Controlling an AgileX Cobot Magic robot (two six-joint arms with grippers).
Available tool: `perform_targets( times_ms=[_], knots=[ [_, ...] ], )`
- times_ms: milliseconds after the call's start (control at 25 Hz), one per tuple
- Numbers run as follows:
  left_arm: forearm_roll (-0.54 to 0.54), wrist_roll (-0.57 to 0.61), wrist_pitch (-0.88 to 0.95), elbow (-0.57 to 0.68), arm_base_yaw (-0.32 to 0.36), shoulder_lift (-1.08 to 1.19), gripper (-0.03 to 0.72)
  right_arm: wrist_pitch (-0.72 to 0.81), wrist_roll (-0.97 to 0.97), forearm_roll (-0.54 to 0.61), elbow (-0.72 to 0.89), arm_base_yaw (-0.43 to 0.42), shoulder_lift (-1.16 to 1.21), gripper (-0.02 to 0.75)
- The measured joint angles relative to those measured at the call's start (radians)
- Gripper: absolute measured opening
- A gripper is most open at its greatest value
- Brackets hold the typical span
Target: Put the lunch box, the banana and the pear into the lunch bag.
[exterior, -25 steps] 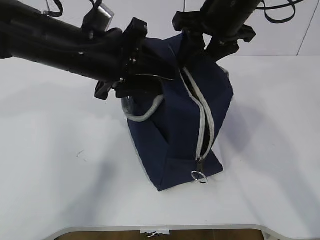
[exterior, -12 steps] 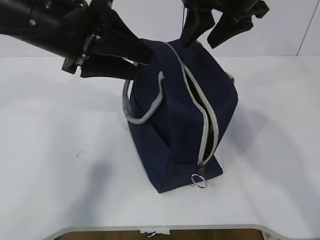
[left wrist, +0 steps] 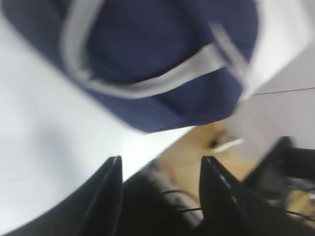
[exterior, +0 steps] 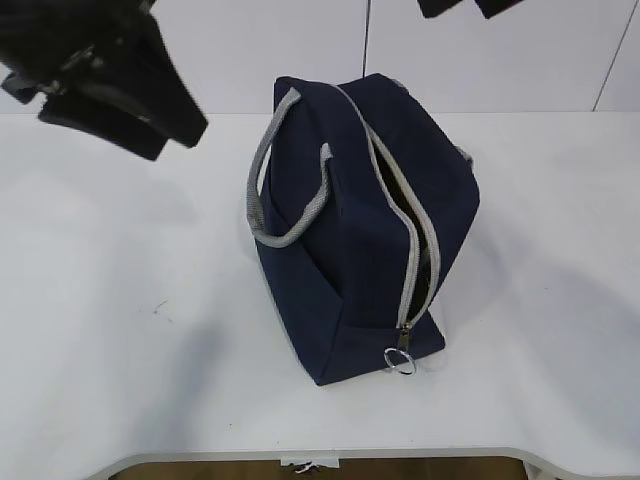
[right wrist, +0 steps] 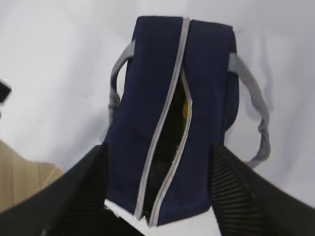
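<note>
Both arms have lifted clear: left gripper (left wrist: 160, 189) and right gripper (right wrist: 157, 196) now hover wide apart, holding nothing, above the boxy navy-blue fabric lunch bag (exterior: 350, 230) standing mid-table (exterior: 100, 300), grey zipper (right wrist: 170, 123) part-open.

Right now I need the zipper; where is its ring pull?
In the exterior view, the ring pull hangs at the near lower end of the lunch bag, right of centre.

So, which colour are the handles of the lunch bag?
Grey: the handles of the lunch bag, clearest in the exterior view.
</note>
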Motion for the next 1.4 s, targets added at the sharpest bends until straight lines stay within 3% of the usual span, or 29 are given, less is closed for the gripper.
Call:
perform_targets(
  times_ms=[120, 240, 280, 320, 480, 720, 840, 960, 1160, 1280, 1400],
  knots=[
    [0.217, -0.101, 0.009, 0.000, -0.045, -0.036, 0.382, -0.091, -0.055, 0.027, 0.129, 0.000, -0.090, 0.456],
    [0.316, -0.139, 0.018, 0.000, -0.087, -0.087, 0.382, -0.261, -0.167, 0.103, 0.345, 0.000, -0.217, 0.428],
    [0.328, -0.144, 0.020, 0.000, -0.096, -0.101, 0.381, -0.279, -0.182, 0.108, 0.356, 0.000, -0.223, 0.428],
    [0.333, -0.149, 0.021, 0.000, -0.101, -0.116, 0.381, -0.364, -0.272, 0.172, 0.478, 0.000, -0.285, 0.423],
    [0.340, -0.155, 0.024, 0.000, -0.109, -0.152, 0.381, -0.536, -0.464, 0.315, 0.707, 0.000, -0.352, 0.422],
    [0.344, -0.162, 0.024, 0.000, -0.109, -0.154, 0.381, -0.660, -0.505, 0.370, 0.793, 0.000, -0.322, 0.421],
    [0.344, -0.162, 0.024, 0.000, -0.109, -0.154, 0.381, -0.649, -0.507, 0.316, 0.796, 0.000, -0.306, 0.421],
    [0.340, -0.162, 0.024, 0.000, -0.109, -0.154, 0.381, -0.568, -0.486, 0.185, 0.796, 0.000, -0.308, 0.422],
    [0.330, -0.162, 0.024, 0.000, -0.109, -0.154, 0.380, -0.403, -0.283, 0.015, 0.796, 0.035, -0.347, 0.422],
    [0.321, -0.162, 0.024, 0.000, -0.109, -0.154, 0.380, -0.305, -0.131, -0.107, 0.798, 0.123, -0.377, 0.422],
    [0.310, -0.162, 0.024, 0.000, -0.109, -0.154, 0.380, -0.376, 0.003, -0.193, 0.837, 0.213, -0.408, 0.421]
  ],
)
